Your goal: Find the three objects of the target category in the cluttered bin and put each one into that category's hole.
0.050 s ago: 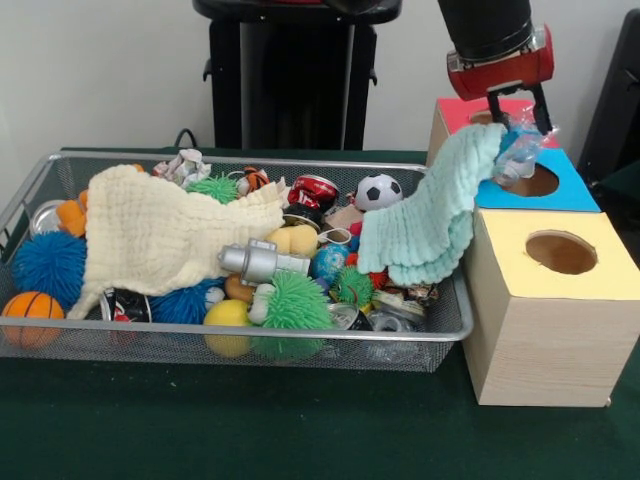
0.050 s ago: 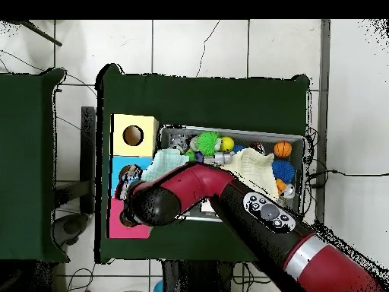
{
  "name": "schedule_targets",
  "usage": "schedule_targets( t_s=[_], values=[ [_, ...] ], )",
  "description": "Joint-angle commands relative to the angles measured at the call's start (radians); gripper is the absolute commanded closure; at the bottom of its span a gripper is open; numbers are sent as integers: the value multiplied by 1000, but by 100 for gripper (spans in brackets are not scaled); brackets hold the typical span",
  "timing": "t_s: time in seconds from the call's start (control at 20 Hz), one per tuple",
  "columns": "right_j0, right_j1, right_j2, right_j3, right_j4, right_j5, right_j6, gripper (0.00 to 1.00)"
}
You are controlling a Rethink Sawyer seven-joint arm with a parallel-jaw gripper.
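My gripper [image 1: 519, 122] hangs over the blue-topped box [image 1: 575, 192], just above its round hole [image 1: 537, 182]. It is shut on a crumpled clear plastic bottle [image 1: 517, 152]. A mint green cloth [image 1: 430, 218] is draped from the wire bin [image 1: 240, 345] up to the gripper, and its top corner touches the bottle. In the overhead view the arm [image 2: 190, 190] covers part of the blue box [image 2: 118, 172], but the gripper and bottle can be seen there. The bin holds spiky balls, cans, a cream cloth [image 1: 150, 235] and small sports balls.
A yellow-topped box [image 1: 545, 310] with a hole [image 1: 561, 252] stands nearest the camera, and a red-topped box [image 1: 456, 112] stands behind the blue one. A silver flashlight [image 1: 258, 261] and a green spiky ball [image 1: 295, 305] lie in the bin's middle.
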State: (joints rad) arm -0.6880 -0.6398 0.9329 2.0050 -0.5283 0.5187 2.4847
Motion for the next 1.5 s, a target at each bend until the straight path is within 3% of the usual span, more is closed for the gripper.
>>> schedule_targets(
  t_s=[0.05, 0.2, 0.45, 1.0, 1.5],
  values=[
    [11, -2, -64, -115, 18, 93, -85, 0],
    [37, -25, -97, -112, 24, 84, -27, 0],
    [61, -33, -122, -126, 30, 87, -15, 0],
    [54, -50, -127, -166, 75, 143, -75, 0],
    [9, -123, -117, -203, 128, 256, -119, 0]
  ],
)
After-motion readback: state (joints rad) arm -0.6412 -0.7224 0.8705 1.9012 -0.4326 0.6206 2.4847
